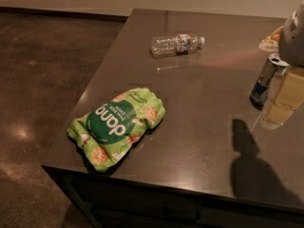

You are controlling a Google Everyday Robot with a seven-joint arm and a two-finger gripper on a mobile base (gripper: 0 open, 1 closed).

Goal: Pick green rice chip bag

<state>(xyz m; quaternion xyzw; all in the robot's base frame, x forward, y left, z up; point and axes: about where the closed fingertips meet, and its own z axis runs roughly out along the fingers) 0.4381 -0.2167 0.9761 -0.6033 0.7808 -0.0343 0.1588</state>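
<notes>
The green rice chip bag (116,126) lies flat near the front left corner of the dark table (199,141). It is crinkly light green with a dark-green circle, white lettering and pictures of round crackers. My gripper (281,101) hangs at the right edge of the view, above the table's right side and far to the right of the bag. It touches nothing on the bag. Part of the gripper is cut off by the frame edge.
A slim blue and silver can (264,82) stands just left of the gripper. A clear water bottle (175,44) lies on its side at the back. The small yellowish thing at the far right is a finger of my gripper. The floor (42,80) lies left of the table.
</notes>
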